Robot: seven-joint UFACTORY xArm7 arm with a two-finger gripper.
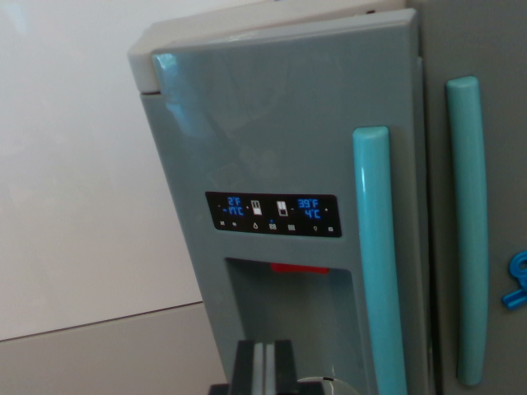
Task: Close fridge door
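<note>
A toy fridge fills the wrist view. Its left door [288,148] is grey-teal, with a black display panel [272,214], a dispenser recess [292,317] and a turquoise handle [379,263]. The door's right edge stands a little off the cream cabinet [144,66], so it looks slightly ajar. The right door [502,164] carries its own turquoise handle [468,230]. My gripper [263,369] shows at the bottom edge as dark fingers pressed together with nothing between them, right in front of the dispenser recess. Whether it touches the door is unclear.
A white wall [74,206] lies to the wrist view's left, with a grey surface [107,354] below it. A small blue piece [517,281] sticks out at the right edge on the right door.
</note>
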